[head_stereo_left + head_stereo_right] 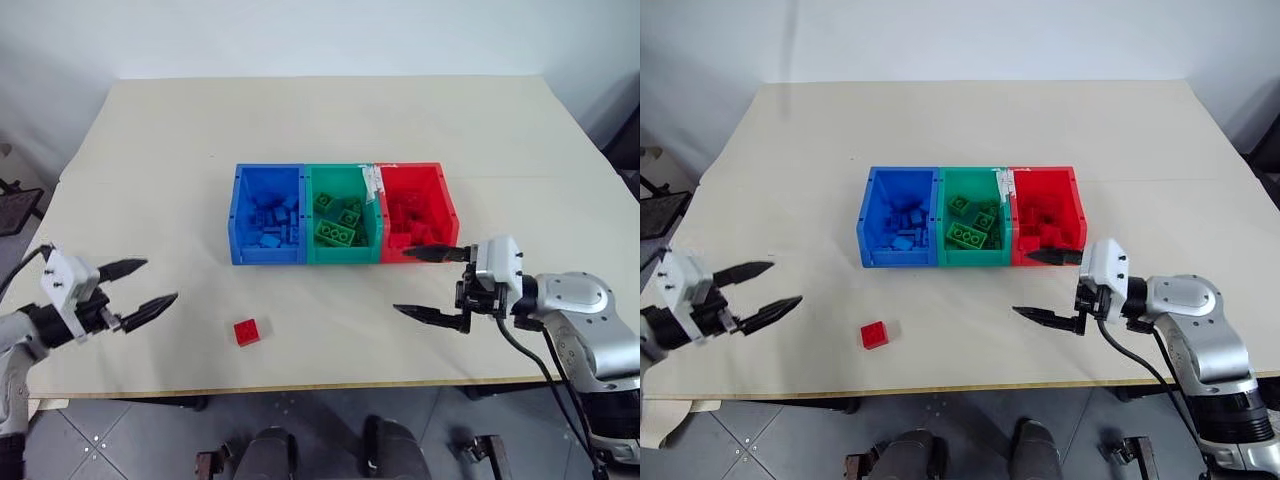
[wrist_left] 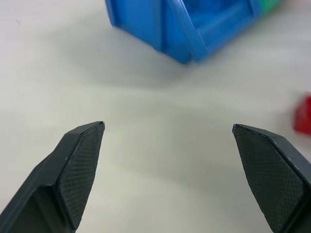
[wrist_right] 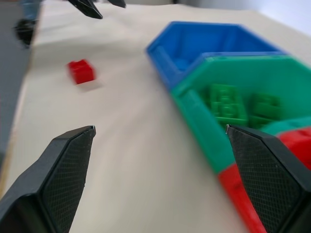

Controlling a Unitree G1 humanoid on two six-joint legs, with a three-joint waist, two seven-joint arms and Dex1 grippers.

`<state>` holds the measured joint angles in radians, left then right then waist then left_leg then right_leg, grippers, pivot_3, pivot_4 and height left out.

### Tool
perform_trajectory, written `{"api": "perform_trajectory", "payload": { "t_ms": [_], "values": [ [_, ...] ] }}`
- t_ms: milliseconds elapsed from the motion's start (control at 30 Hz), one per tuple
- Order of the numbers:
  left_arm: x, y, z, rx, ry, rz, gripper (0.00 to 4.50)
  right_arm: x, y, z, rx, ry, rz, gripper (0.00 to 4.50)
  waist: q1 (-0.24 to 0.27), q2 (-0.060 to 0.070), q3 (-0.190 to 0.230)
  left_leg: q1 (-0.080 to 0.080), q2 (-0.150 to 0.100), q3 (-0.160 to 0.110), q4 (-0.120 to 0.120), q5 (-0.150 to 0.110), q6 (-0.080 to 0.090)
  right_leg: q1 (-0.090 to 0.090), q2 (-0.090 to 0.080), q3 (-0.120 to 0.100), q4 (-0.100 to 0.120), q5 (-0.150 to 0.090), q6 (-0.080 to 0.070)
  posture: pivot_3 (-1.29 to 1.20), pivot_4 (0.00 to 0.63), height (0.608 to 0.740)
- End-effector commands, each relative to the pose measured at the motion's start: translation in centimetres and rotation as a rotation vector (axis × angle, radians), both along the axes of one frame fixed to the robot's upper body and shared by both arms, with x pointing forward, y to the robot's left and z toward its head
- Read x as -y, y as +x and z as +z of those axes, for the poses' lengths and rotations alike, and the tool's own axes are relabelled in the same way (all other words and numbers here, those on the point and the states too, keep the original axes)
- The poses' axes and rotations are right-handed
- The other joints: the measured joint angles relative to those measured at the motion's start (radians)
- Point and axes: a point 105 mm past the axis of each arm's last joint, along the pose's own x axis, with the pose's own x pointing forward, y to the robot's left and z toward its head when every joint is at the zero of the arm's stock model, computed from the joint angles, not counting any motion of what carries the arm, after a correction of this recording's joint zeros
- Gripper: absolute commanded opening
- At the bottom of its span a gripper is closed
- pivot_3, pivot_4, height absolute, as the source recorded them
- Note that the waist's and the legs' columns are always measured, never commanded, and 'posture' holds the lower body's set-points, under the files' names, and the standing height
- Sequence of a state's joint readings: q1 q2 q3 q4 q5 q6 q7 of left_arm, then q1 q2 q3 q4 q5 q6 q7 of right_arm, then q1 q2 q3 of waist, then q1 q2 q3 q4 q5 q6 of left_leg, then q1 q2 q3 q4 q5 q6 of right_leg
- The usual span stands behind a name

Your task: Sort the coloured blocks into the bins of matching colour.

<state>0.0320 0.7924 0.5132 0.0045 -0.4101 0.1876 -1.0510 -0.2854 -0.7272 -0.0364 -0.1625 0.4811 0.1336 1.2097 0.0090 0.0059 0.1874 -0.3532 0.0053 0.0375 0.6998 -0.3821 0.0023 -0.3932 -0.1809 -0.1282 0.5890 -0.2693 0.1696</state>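
Three joined bins stand mid-table: blue, green and red. Several blue blocks, green blocks and red blocks lie in the bins of their own colour. One red block lies loose on the table, in front of the blue bin. My left gripper hovers open and empty to the left of that block, apart from it. My right gripper is open and empty just in front of the red bin, pointing left; its wrist view looks past the green bin toward the loose block.
The beige table is bare around the bins, and its front edge runs just below both grippers. White tape sits on the rim between the green and red bins. A dark object stands beyond the table's left side.
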Motion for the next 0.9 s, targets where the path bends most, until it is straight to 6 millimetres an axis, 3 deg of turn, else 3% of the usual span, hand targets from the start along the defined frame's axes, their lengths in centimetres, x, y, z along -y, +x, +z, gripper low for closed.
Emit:
{"api": "perform_trajectory", "payload": {
  "t_ms": [33,300,500,633,800,867,900],
  "values": [
    [2.0,-1.2,0.8,0.018,0.055,-0.118,4.49,-0.1,-0.3,0.5,0.025,-0.016,0.036,4.50,-0.002,0.000,0.000,0.000,0.000,0.000,0.000,0.000,0.000,0.000,0.000,0.000,0.000,0.000,0.000,0.00,0.150,0.740],
    [9.0,-2.2,-1.1,-0.180,0.209,-0.379,4.49,0.9,-1.7,-0.5,-0.028,-0.096,0.075,4.50,0.006,0.000,0.000,0.000,0.000,0.000,0.000,0.000,0.000,0.000,0.000,0.000,0.000,0.000,0.000,0.00,0.150,0.740],
    [10.2,-1.0,-3.5,-0.266,0.319,-0.354,4.49,0.6,-2.8,-1.3,-0.027,-0.123,0.116,4.50,0.006,0.000,0.000,0.000,0.000,0.001,0.000,0.000,0.000,0.000,0.000,0.001,0.000,0.000,0.000,0.00,0.150,0.740],
    [10.0,-0.7,-4.4,-0.302,0.349,-0.335,3.63,1.0,-3.2,-1.6,-0.030,-0.138,0.111,4.50,0.006,0.000,0.000,0.000,0.000,0.001,-0.001,0.000,0.000,0.000,0.000,0.001,0.000,0.000,0.000,0.00,0.150,0.740],
    [10.4,-0.8,-4.4,-0.305,0.335,-0.368,2.09,1.7,-3.3,-1.9,-0.037,-0.146,0.086,4.50,0.009,0.000,0.000,0.001,0.000,0.001,-0.001,0.000,0.000,0.000,0.000,0.001,0.000,0.000,0.000,0.00,0.150,0.740],
    [11.8,-0.9,-3.2,-0.245,0.299,-0.454,1.45,2.3,-3.0,-1.8,-0.024,-0.140,0.028,4.50,0.011,0.000,0.000,0.001,0.000,0.001,-0.001,0.000,0.000,0.000,0.000,0.001,0.000,0.000,0.000,0.00,0.150,0.740],
    [12.6,-1.0,-2.4,-0.207,0.261,-0.490,1.45,2.7,-2.7,-1.6,-0.019,-0.129,-0.014,4.50,0.012,0.000,0.000,0.001,0.000,0.001,-0.001,0.000,0.000,0.000,0.000,0.001,0.000,0.000,0.000,0.00,0.150,0.740]
  ]
}}
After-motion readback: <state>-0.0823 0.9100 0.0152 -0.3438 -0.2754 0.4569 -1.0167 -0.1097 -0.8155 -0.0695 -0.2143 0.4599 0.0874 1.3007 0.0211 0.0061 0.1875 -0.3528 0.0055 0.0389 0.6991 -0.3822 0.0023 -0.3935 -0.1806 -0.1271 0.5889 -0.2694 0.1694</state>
